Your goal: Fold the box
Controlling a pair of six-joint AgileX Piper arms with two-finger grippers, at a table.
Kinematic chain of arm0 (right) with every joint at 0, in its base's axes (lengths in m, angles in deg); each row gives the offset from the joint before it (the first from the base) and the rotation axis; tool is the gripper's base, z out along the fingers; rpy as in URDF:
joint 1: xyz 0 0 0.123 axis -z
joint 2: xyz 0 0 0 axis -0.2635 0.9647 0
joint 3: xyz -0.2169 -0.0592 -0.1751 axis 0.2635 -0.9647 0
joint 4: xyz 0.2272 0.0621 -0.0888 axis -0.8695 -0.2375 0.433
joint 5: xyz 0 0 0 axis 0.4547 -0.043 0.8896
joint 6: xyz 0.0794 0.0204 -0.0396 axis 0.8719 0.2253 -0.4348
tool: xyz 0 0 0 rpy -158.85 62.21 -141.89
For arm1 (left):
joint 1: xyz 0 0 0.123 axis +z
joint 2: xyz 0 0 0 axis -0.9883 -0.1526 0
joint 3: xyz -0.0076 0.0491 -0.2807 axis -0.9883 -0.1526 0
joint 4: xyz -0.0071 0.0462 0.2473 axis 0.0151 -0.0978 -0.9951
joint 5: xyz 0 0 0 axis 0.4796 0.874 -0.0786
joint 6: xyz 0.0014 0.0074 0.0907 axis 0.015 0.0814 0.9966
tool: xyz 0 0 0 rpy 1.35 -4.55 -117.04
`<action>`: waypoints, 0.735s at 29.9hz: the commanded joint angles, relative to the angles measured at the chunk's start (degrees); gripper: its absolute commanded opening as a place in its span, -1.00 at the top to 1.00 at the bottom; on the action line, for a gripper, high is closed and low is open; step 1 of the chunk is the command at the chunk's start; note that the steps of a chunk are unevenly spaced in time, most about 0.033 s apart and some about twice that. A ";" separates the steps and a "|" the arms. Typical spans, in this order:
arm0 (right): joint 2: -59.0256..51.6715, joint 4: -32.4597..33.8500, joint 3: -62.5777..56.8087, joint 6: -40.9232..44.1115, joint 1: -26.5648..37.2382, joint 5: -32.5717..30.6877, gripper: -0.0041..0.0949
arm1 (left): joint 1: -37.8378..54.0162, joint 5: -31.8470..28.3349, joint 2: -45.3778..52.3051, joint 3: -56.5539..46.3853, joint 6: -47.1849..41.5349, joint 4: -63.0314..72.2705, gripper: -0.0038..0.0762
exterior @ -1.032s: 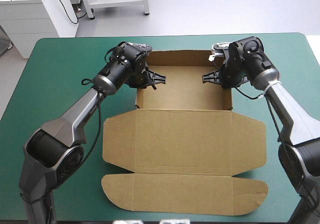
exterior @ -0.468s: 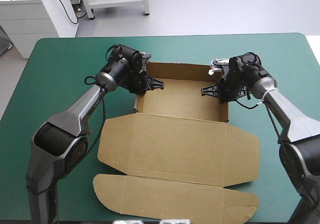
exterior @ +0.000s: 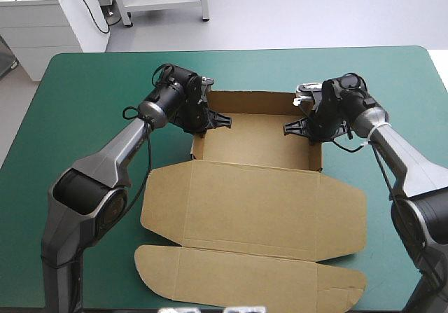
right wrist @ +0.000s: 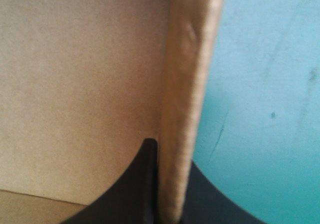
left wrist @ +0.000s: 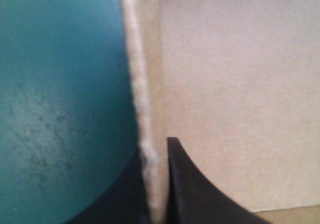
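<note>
The brown box (exterior: 255, 141) stands as an open tray in the far half of the table, its lid (exterior: 252, 208) lying flat toward the near edge with a rounded flap (exterior: 245, 278) beyond it. My left gripper (exterior: 198, 119) is shut on the box's left wall, whose edge (left wrist: 150, 134) runs between the black fingers (left wrist: 195, 189). My right gripper (exterior: 315, 120) is shut on the right wall, whose edge (right wrist: 182, 134) sits between its black fingers (right wrist: 135, 184). The tray floor (left wrist: 240, 83) fills the view inside each wall.
Teal-green cover (exterior: 77, 131) lies bare to the left and right of the box and behind it. The lid's flap reaches close to the near table edge. White furniture stands beyond the far left corner.
Both grippers, gripping the walls, lowered the box to the table and turned it slightly. The lid and flap moved along with it.
</note>
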 commanded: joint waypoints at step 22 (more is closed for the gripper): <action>-2.78 1.92 7.01 3.85 -0.06 1.88 -0.50 | -0.27 2.13 3.21 4.54 5.12 -6.30 -0.58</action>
